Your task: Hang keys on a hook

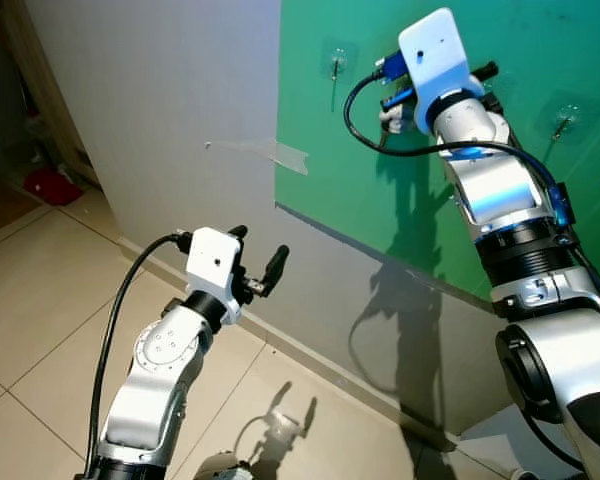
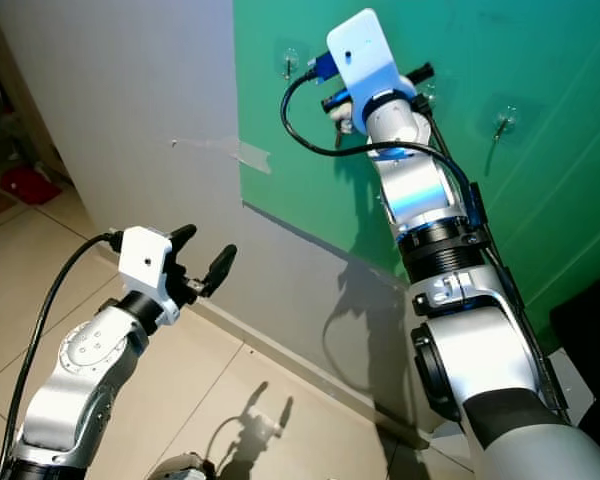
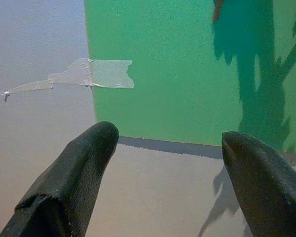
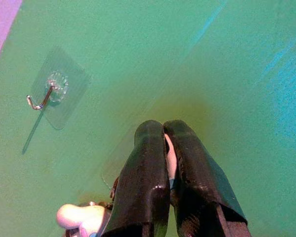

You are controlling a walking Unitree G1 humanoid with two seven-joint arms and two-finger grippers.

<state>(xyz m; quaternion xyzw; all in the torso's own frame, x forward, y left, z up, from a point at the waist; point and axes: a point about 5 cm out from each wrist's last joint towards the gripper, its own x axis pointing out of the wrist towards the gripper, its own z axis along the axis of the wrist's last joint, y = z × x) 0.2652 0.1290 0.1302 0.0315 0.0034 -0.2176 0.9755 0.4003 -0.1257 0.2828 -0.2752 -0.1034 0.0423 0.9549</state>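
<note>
The right claw (image 4: 163,143) is raised high against the green board (image 1: 380,150), its two black fingers pinched together on the keys (image 4: 84,217), of which a pale rounded fob and a bit of metal poke out just below the fingers (the rest is hidden behind them). It sits between two clear stick-on hooks: one hook (image 1: 336,66) is just beside it toward the robot's left, the other hook (image 1: 565,122) stands well apart on the right. In the right wrist view the nearer hook (image 4: 45,96) shows its bent metal tip free, with bare green between it and the fingertips.

The left claw (image 1: 258,262) is held low, in front of the grey wall (image 1: 150,100), fingers spread wide with nothing between them. It faces the lower left corner of the green board, near the board's bottom edge, which casts a dark line on the wall. A strip of clear tape (image 3: 89,75) crosses the board's left edge above it, one end peeling loose.

Below lies tiled floor (image 1: 40,300), open around the left arm.
</note>
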